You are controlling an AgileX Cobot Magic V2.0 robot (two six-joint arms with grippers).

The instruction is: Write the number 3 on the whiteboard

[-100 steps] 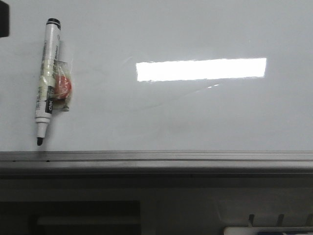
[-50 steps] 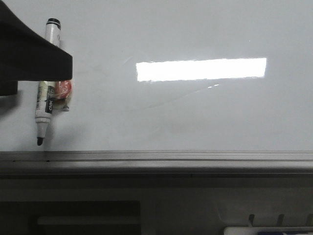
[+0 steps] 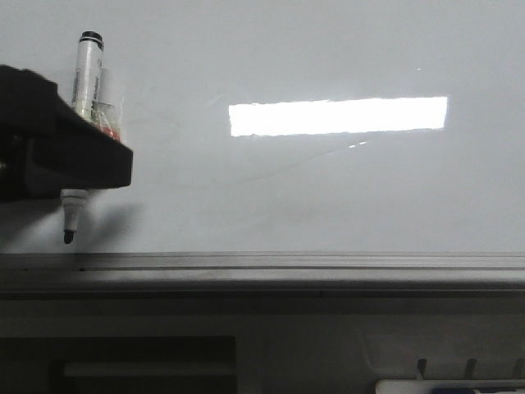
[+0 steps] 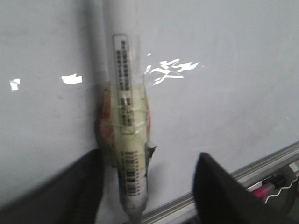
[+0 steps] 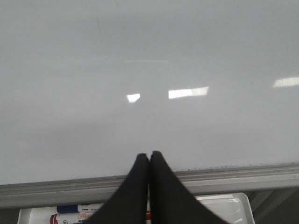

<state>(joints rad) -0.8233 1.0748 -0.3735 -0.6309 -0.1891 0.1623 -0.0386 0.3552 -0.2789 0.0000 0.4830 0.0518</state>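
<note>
So the whiteboard [image 3: 328,189] filled most of the front view, glossy and pale, with a bright rectangular light reflection [image 3: 338,116] on it and the grey metal rail [image 3: 287,263] running along its lower edge. No number 3 was on it anywhere I could see, the surface looked blank. The white marker [image 3: 85,74] sat against the board near its left side, black cap end up and black tip [image 3: 67,237] pointing down, just above the rail. There was a reddish lump [image 4: 106,126] taped to its barrel with clear tape. The left claw [image 4: 147,186] was spread wide with one dark finger [image 4: 219,196] on each side of the marker barrel, and in the wrist view there was a visible gap between fingers and marker, so not gripping it. From the front the dark bulk of that arm [image 3: 57,156] covered the marker's middle. The right claw [image 5: 149,161] was pinched fully closed on nothing, fingertips touching, hanging over the board's lower edge. Under it, a white tray [image 5: 224,210] held a blue marker [image 5: 77,208] and a red marker [image 5: 77,217] lying side by side.
</note>
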